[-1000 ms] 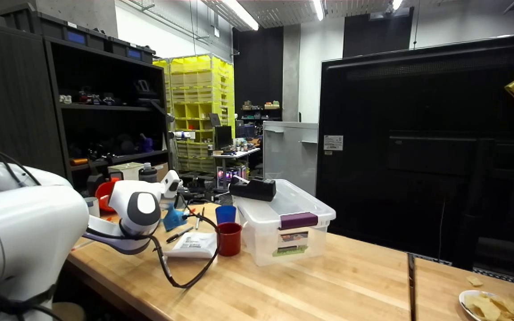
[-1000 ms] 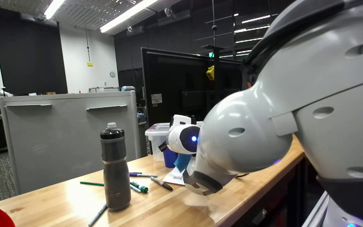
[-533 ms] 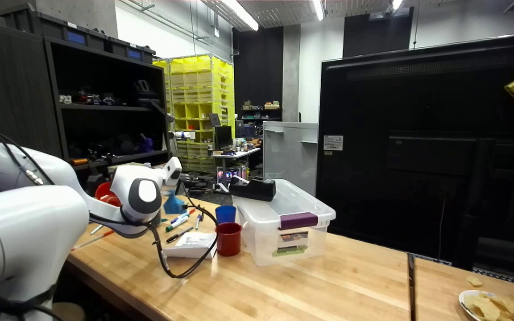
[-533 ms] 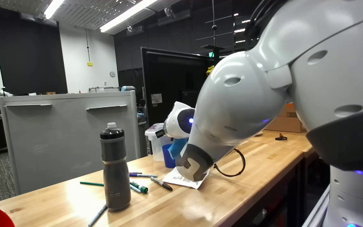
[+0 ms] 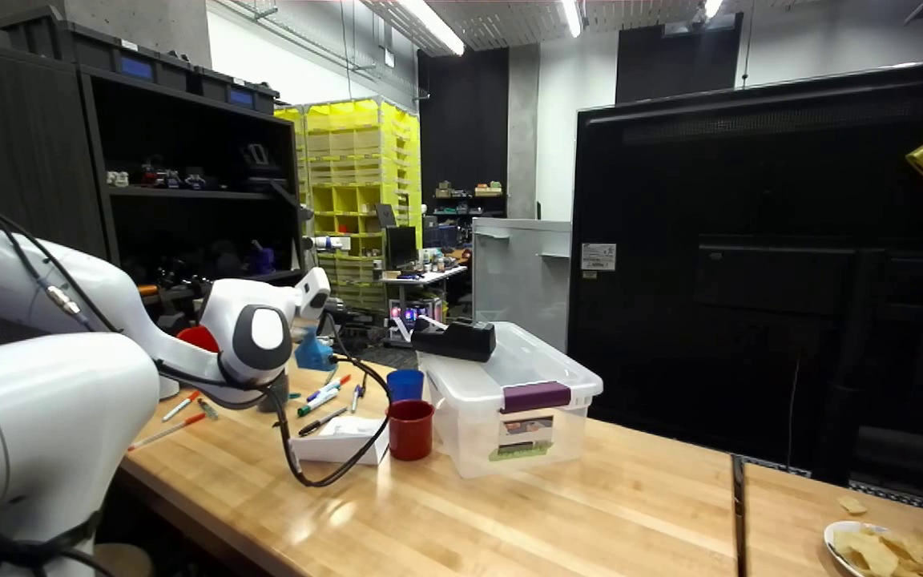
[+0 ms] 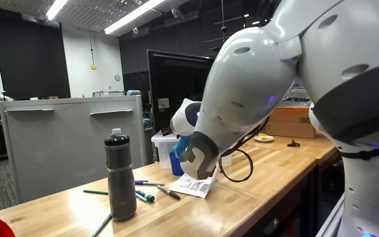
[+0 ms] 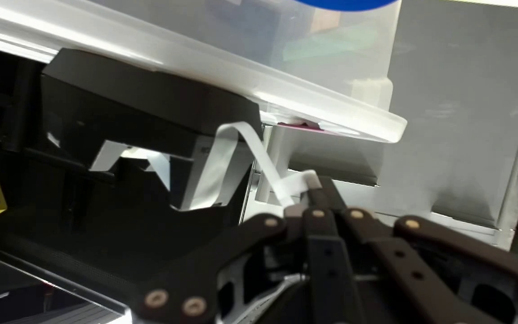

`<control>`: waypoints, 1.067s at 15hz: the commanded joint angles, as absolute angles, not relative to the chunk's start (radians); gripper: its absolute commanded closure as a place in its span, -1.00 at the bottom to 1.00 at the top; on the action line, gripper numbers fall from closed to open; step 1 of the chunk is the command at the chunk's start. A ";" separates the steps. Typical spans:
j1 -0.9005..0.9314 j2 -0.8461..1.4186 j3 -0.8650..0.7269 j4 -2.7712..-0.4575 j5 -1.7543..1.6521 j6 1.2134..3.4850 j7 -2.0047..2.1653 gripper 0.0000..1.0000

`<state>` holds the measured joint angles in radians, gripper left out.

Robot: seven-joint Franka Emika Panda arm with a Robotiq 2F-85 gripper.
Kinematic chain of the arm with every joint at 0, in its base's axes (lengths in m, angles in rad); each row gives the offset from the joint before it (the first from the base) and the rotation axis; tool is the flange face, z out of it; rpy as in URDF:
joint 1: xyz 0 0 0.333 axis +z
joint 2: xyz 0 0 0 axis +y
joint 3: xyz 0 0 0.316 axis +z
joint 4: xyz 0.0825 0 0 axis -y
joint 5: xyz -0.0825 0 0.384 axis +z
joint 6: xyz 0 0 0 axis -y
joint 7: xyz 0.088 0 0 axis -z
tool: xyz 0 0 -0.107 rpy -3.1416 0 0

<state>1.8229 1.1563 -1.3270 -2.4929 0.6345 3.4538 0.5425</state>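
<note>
My gripper (image 7: 306, 198) has its dark fingers close together and shut on a thin white strip of tape (image 7: 262, 157). The strip loops away toward a black tape dispenser (image 7: 151, 99); whether it still joins the dispenser I cannot tell. The dispenser (image 5: 453, 341) sits on the lid of a clear plastic container (image 5: 473, 441) with a purple latch. In an exterior view, a white strip (image 5: 402, 328) shows between gripper and dispenser. The fingertips show beyond the wrist in both exterior views. A blue part (image 5: 313, 353) hangs below the wrist.
A blue cup (image 5: 405, 385), a red cup (image 5: 411, 430) and a white package (image 5: 341, 447) stand beside the container. Several pens and markers (image 6: 148, 183) lie near a grey bottle (image 6: 121, 184). A plate of chips (image 5: 886, 553) is at the far end. A black screen (image 5: 750, 280) stands behind.
The wrist and the blue part below it have risen, and the arm's elbow has lifted. A white strip has come into view beside the dispenser. The cups, container and dispenser have not moved.
</note>
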 commanded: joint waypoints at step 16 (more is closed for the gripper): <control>1.671 1.159 -1.174 -2.469 0.634 3.453 0.390 1.00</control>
<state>1.7075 1.1697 -1.1827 -2.4878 0.6217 3.4526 0.4520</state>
